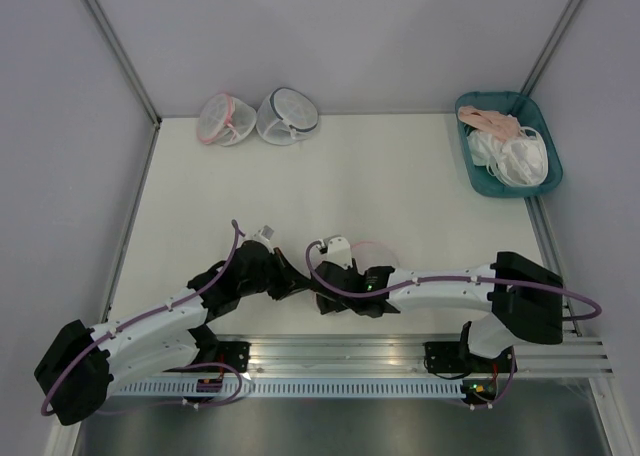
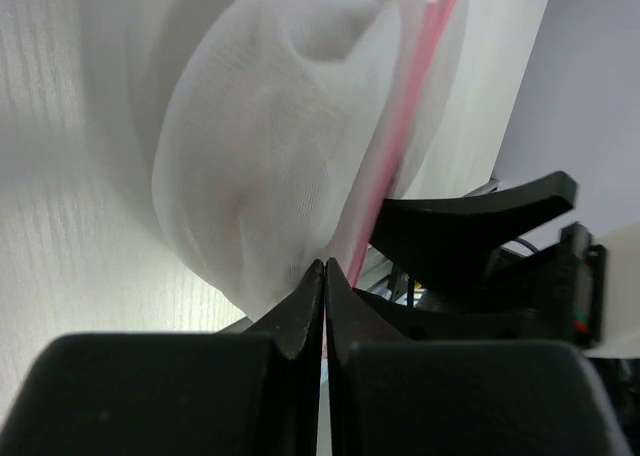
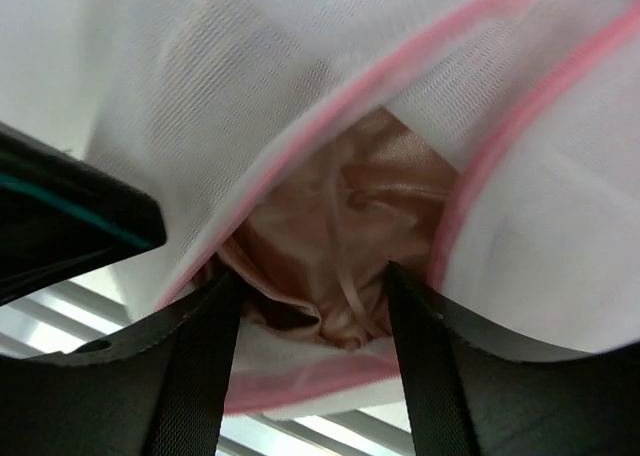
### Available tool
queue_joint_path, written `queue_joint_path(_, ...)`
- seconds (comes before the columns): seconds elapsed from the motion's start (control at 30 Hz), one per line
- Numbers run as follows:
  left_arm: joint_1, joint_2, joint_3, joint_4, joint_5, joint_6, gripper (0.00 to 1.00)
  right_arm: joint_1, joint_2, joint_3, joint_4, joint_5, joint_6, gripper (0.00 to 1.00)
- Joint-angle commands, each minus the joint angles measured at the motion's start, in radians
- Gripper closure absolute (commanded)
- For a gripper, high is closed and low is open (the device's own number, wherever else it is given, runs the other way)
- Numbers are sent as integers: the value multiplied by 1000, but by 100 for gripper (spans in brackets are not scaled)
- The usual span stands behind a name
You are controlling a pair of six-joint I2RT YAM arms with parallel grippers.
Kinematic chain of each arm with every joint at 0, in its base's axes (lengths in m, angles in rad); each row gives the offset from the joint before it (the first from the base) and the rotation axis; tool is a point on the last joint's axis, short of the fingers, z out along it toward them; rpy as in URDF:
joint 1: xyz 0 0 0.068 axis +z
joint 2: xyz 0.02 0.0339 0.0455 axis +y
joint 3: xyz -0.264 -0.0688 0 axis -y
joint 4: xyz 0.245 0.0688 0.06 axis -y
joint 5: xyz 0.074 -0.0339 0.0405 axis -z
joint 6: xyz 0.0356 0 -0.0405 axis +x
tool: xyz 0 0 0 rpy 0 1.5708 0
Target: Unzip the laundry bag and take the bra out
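The laundry bag [image 1: 376, 249], white mesh with a pink zipper rim, is held between both grippers near the table's front edge. My left gripper [image 2: 324, 266] is shut, pinching the bag's mesh [image 2: 270, 156] beside the pink rim; it sits at centre in the top view [image 1: 293, 282]. The bag's mouth [image 3: 250, 106] gapes open in the right wrist view. The peach bra [image 3: 345, 241] with a thin strap lies inside. My right gripper [image 3: 313, 273] is open, its fingers straddling the opening and the bra; the top view shows it [image 1: 335, 279] facing the left one.
Two more mesh pouches stand at the back: one pink-rimmed [image 1: 220, 118], one grey-trimmed [image 1: 287, 114]. A teal tray [image 1: 500, 191] at the back right holds pink and white garments. A metal rail [image 1: 400, 351] runs along the near edge.
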State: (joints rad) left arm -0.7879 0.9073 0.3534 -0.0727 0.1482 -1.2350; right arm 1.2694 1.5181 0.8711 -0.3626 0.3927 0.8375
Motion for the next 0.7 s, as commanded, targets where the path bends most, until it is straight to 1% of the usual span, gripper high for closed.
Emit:
queue_joint_path(0.0,-5,-10,-4,24,8,-31,98,-4,59,6,0,-37,3,35)
queue_joint_path(0.03,-5,-11,-5,22,7,-31,98,-4,65,0,10,-40,2,37)
queue_joint_path(0.07,-5,-13,-4,21,5,-31,98,-2,73,-1,22,-32,2,47)
queue_joint_path(0.13,-5,-15,-5,16,5,-31,98,-4,89,2,24,-26,-5,60)
queue_joint_path(0.17,-5,-13,-2,14,5,-31,98,-4,94,3,25,-25,-6,74)
queue_joint_path(0.23,-5,-16,-2,13,4,-31,98,-5,91,5,21,-26,-9,88)
queue_joint_path(0.27,-5,-16,-1,11,2,-31,98,-5,76,5,16,-20,-9,99)
queue_joint_path(0.4,-5,-15,1,10,-1,-31,98,-4,-4,2,-6,15,-17,100)
queue_joint_path(0.67,-5,1,7,11,4,-27,98,-4,-208,49,-136,135,-43,100)
